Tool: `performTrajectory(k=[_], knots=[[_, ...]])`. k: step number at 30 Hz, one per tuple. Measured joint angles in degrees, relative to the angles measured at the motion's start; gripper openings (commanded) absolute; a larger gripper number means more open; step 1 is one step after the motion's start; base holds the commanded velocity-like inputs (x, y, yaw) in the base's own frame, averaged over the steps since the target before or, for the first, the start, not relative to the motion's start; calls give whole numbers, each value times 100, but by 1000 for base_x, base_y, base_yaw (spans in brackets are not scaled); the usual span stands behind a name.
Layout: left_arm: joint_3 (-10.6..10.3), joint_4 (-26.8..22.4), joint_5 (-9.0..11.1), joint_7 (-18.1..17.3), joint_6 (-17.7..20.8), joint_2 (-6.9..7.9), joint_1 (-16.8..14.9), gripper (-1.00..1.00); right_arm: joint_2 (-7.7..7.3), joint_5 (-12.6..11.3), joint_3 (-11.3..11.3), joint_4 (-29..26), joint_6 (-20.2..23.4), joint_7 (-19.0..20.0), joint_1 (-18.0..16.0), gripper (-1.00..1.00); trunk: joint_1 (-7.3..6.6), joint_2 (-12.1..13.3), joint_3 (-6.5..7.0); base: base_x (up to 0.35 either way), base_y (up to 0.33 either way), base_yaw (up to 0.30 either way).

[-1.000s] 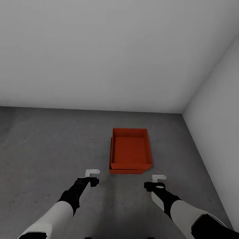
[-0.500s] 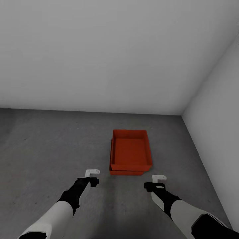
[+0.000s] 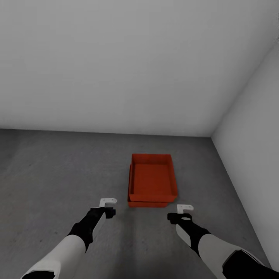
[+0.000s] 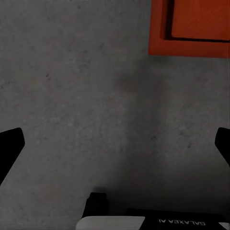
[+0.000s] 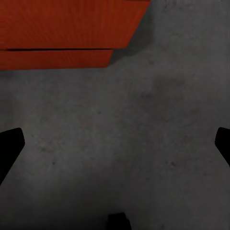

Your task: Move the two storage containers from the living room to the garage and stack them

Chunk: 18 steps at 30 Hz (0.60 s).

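Moving slightly; two storage containers sit stacked on the floor, shifted a touch lower in view; left gripper and right gripper spread wide, empty; task probably done.

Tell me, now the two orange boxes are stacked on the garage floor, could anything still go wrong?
Possibly. The top box sits skewed on the bottom box, not squarely nested, so a bump might shift it. Both open grippers, left and right, hang low beside the near edge; driving forward or swinging an arm could knock the stack. The right wall is close, leaving little turning room.
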Motion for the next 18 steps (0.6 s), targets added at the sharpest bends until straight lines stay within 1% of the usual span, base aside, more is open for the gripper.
performTrajectory(k=[5,7,9,11,12,14,16,18], knots=[[12,182,22,-13,20,27,0,100,12,-11,0,11,5,4,2,100,0,0,45,0,0,0],[15,326,28,-15,20,42,0,100,17,-6,-2,18,8,6,-6,100,0,0,63,0,0,0],[20,582,28,-6,9,71,0,100,17,-8,-5,27,12,10,-10,100,0,0,80,0,0,0],[26,1044,19,2,-21,100,1,100,18,-10,-8,40,20,13,-9,100,0,0,98,0,0,0],[27,1168,16,4,-39,106,0,100,17,-10,-8,42,24,14,-9,100,0,0,107,0,0,0],[32,1580,40,7,-209,144,0,100,20,-12,-9,49,41,16,-7,100,0,0,125,0,0,0],[33,1755,66,10,-351,179,0,100,20,-12,-9,53,48,17,-4,100,0,0,143,0,0,0],[35,2072,123,10,-607,269,0,100,21,-13,-10,115,56,17,-2,100,0,0,161,0,0,0]])
